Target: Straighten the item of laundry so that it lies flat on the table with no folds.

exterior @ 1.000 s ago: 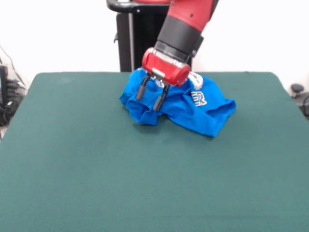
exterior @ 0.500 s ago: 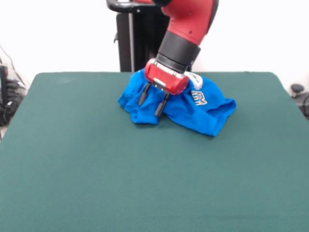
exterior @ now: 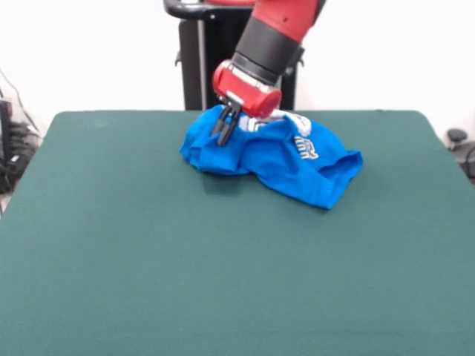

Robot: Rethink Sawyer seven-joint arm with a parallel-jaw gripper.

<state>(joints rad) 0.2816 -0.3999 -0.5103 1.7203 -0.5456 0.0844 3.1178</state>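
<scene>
The bright blue T-shirt (exterior: 297,167) lies crumpled in a heap at the far middle of the dark green table (exterior: 223,282), with white lettering showing on its top. My gripper (exterior: 223,138) comes down from above onto the shirt's left part. Its black fingers are pressed together on a pinch of blue cloth. The shirt's left edge is raised a little off the table and casts a shadow under it. The shirt's right part rests on the table in folds.
The robot's black pedestal (exterior: 200,67) stands just behind the table's far edge. Cables and dark gear (exterior: 11,148) sit off the table's left side, and a small dark object (exterior: 459,139) off the right side.
The fingers were open and down on the shirt's left part. They have closed on the cloth and the gripper has drawn back, lifting the shirt's left edge.
</scene>
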